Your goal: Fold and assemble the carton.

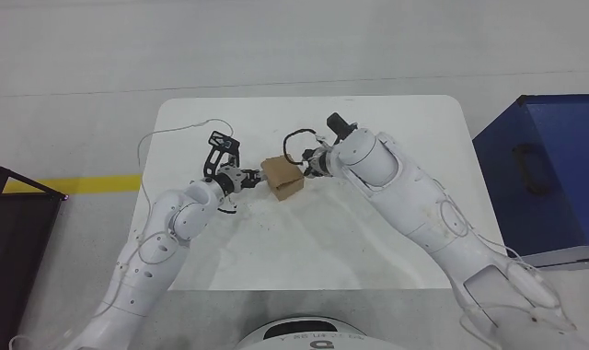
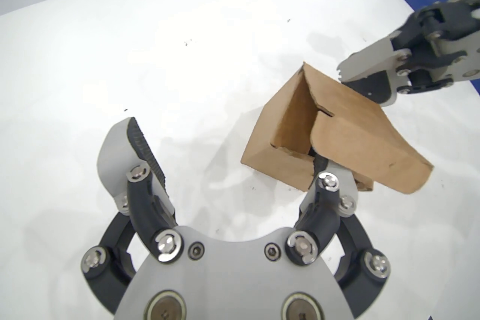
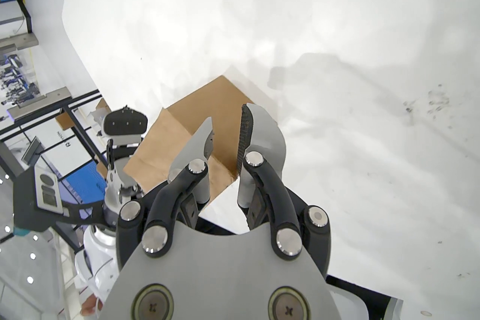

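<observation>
A small brown carton [image 1: 282, 177] lies partly folded on the white table [image 1: 368, 249], a little behind its middle. Its open end faces my left gripper [image 2: 232, 152], and a loose flap [image 2: 360, 149] hangs over that opening. My left gripper [image 1: 241, 178] is open wide, with one fingertip [image 2: 330, 171] tucked under the flap at the carton's [image 2: 285, 134] open end and the other out over bare table. My right gripper [image 3: 228, 137] is at the carton's [image 3: 210, 104] opposite side, its fingers nearly together, beside the carton wall. It also shows as the right gripper [image 2: 371, 85] behind the carton.
A blue bin [image 1: 538, 170] stands off the table's right side. A black frame [image 1: 23, 221] stands by the left side. A thin white cable [image 1: 170, 134] lies on the table's back left.
</observation>
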